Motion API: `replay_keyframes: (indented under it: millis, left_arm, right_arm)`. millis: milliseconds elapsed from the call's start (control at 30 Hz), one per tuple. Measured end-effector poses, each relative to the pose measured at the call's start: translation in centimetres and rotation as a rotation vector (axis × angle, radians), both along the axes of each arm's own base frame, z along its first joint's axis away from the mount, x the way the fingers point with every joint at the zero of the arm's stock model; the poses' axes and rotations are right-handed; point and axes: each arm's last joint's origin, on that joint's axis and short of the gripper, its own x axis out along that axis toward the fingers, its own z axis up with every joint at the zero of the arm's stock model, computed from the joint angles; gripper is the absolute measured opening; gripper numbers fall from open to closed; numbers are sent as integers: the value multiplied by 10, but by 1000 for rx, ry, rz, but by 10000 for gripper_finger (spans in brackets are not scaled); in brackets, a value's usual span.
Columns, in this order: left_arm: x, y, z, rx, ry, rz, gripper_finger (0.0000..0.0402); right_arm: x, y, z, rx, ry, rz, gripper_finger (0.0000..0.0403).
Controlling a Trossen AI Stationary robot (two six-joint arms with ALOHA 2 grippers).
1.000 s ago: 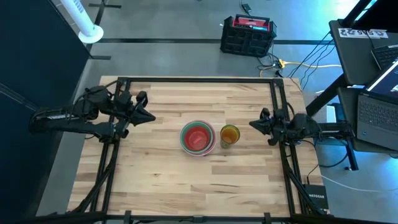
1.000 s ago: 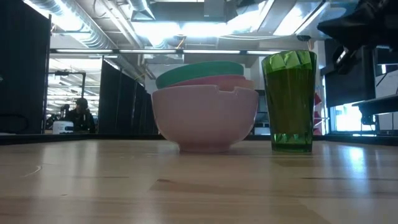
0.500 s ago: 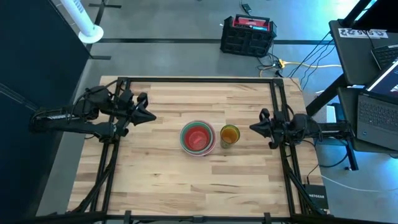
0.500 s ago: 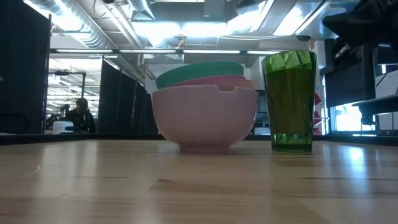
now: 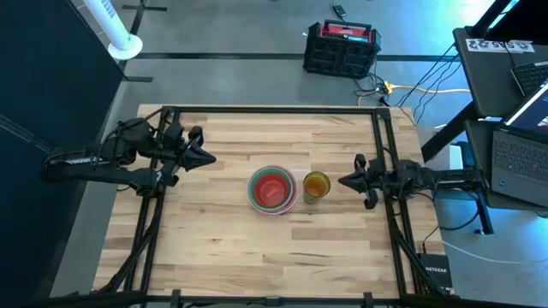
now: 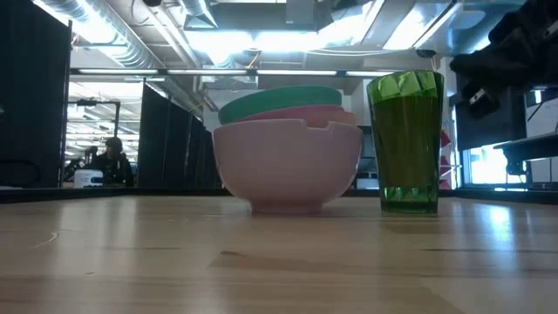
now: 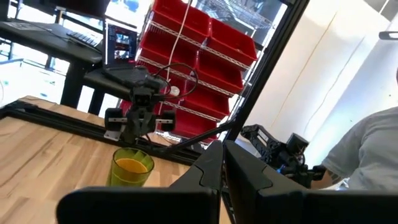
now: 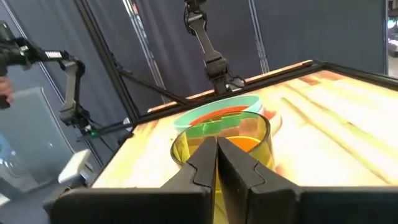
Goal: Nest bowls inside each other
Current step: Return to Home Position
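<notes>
My bench [image 5: 257,248] is a light wood-plank top standing on a grey concrete floor [image 5: 240,34]. On the floor beyond its far edge sit a black crate with a red top [image 5: 341,47] and a white fan base [image 5: 124,44]. A dark partition [image 5: 43,77] runs along my left side. On my right, a desk [image 5: 492,81] carries a laptop [image 5: 522,154]. A wire rack holds red bins [image 7: 205,56]. Overhead: exposed ducts [image 6: 113,35] and bright ceiling lights [image 6: 261,39].

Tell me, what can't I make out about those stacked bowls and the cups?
Low view: the small red plastic bowl is hidden inside the stack; the wall of the pale pink outer bowl covers it.
Low view: the small orange cup is hidden by the wall of the tall green plastic cup.
High view: the nested rims are distinct enough to count the bowls.
</notes>
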Motion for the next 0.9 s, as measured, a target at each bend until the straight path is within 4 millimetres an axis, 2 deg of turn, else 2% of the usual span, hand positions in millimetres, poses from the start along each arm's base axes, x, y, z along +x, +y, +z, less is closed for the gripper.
replay_keyframes:
  millis: [200, 767, 900]
  left_arm:
    - [0, 0, -1, 31, -4, 4, 0]
    - [4, 3, -75, 332, 106, 70, 0]
    - [0, 2, -104, 338, 67, 79, 0]
  right_arm:
    - [1, 0, -1, -34, 14, -1, 1]
    - [2, 0, -3, -53, 30, -8, 1]
    - [2, 0, -3, -53, 30, -8, 1]
